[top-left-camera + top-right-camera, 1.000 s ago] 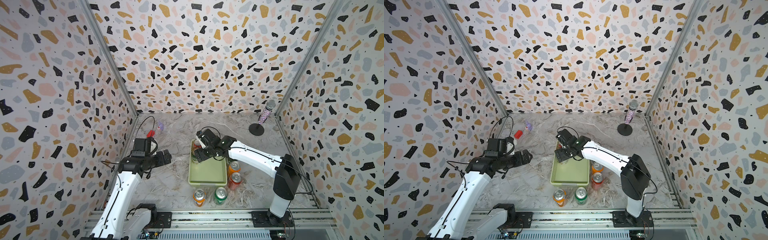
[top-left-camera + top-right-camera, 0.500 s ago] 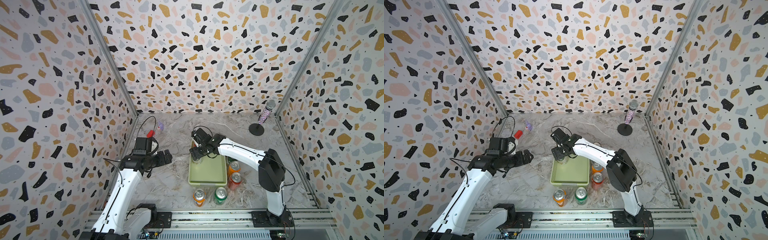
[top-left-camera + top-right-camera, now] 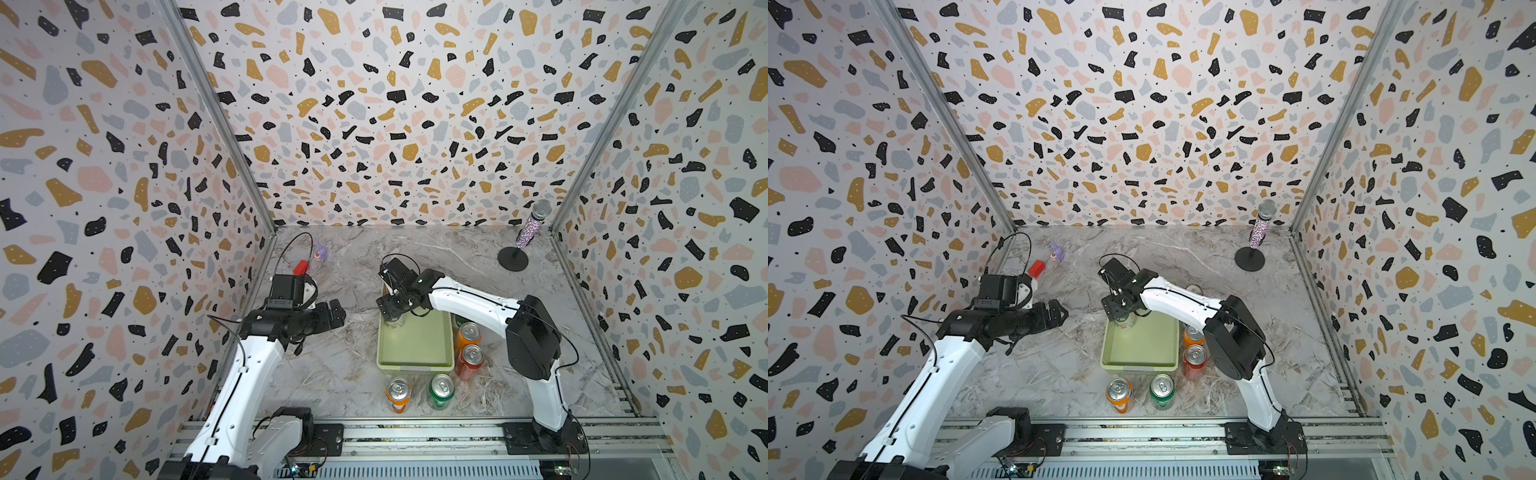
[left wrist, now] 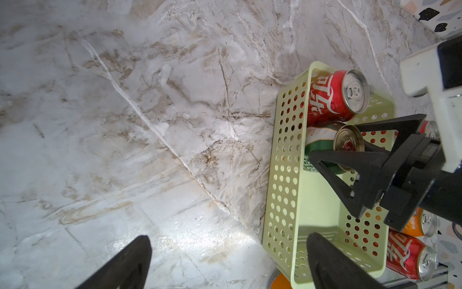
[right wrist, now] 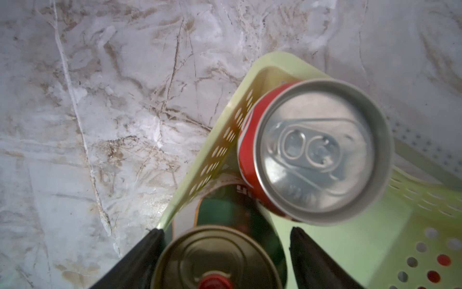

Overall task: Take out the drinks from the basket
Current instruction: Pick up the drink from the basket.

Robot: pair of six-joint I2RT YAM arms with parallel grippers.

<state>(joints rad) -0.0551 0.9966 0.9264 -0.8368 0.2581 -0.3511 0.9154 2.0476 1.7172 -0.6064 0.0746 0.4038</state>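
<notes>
Leftmost, note the left gripper [image 3: 337, 312] hanging above the bare table [image 3: 332, 374], spread wide and holding nothing. Next rightward, find the basket [image 3: 415, 367] mid-table, mostly emptied, with just two drinks left along its left wall at the far end: a red can [image 4: 330, 100] against the far wall and a dark green can [image 4: 321, 150] just nearer. See the right gripper [image 5: 225, 231] lowered over that dark green can, jaws partway apart and bracketing its sides; cannot tell whether pressing on it yet. Expect a stiff, smooth, rather slippery cylinder, light if empty, heavier if full, and easily dented by a hard squeeze. Best taken across the middle of the body, kept upright and lifted straight up, so as not to knock the red neighbour or drag the light basket along. Just beyond the near end, count an orange can [image 3: 398, 392] and a bright green can [image 3: 441, 390]. Just right of the basket, count a second orange can [image 3: 468, 334] and a second red can [image 3: 469, 362], all upright on the table. Far right, leave the microphone [image 3: 530, 227] alone. Against a second ago, spot a slight drop and leftward shift of the right gripper, already over the basket's far-left part; no real change in the left gripper or the cans outside.
</notes>
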